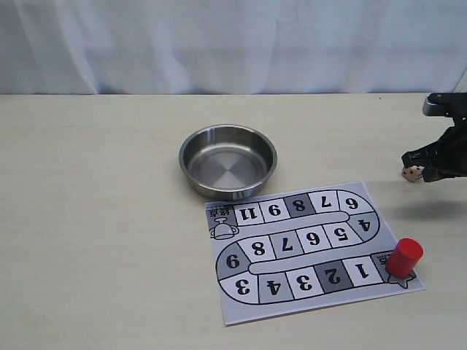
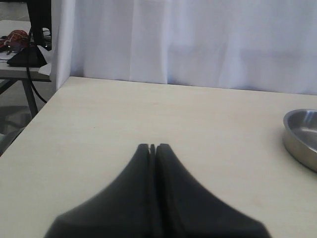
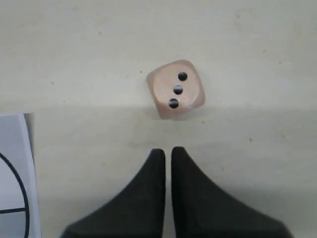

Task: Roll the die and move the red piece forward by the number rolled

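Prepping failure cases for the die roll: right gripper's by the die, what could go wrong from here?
1. The right gripper is shut and the die lies just beyond its tips, untouched; closing in without opening could knock it away.
2. The die is small with rounded corners, so a pinch may squirt it out.
3. The red piece stands at the board corner nearest that arm; a low sweep might topple it.

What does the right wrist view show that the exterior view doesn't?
Right wrist only: the die face-on, three pips in a diagonal row, clear of the right gripper, whose fingertips nearly touch. Exterior only: the empty steel bowl, the red piece on the star beside square 1, and the whole numbered board. Both: die, right gripper, table, and part of the board.
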Tool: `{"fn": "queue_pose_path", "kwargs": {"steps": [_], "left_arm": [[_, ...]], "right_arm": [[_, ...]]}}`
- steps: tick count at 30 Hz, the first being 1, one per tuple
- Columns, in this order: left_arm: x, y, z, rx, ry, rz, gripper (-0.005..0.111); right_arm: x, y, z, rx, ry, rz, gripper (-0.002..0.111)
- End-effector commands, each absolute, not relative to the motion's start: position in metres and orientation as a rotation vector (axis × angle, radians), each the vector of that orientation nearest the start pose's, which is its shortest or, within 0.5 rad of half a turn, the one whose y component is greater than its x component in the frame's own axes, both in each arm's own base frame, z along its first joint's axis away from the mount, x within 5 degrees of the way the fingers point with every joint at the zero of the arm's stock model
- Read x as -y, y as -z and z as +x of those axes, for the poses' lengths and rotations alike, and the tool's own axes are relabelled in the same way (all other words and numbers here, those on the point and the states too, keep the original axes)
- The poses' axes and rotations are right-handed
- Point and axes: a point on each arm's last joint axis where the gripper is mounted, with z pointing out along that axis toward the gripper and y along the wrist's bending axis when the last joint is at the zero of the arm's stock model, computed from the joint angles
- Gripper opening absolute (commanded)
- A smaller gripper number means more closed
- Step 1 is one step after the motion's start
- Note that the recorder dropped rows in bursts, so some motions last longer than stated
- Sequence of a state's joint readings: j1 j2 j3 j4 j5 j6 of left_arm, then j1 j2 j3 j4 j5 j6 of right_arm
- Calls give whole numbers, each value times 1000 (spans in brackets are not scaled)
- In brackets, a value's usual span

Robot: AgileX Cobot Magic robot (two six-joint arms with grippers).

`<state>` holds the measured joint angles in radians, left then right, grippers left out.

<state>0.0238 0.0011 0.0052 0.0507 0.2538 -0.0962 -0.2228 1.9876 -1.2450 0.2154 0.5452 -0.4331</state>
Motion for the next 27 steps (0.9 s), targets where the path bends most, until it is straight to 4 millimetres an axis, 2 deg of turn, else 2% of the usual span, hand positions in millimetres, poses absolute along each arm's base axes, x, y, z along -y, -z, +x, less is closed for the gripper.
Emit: {"fn": "queue_pose_path", "kwargs": {"steps": [1,5,27], "left_arm": [[-2,-191,55,-1724,11,-74,0],[-2,-191,55,-1724,11,-74,0],[-2,-191,55,-1724,9,-73,0]], "right_arm": [[79,-134,389,-2758,-19,-33,4],[79,-124,391,-2768,-25,-19,4],[79,-125,391,-2767,-28,-3,4]]}}
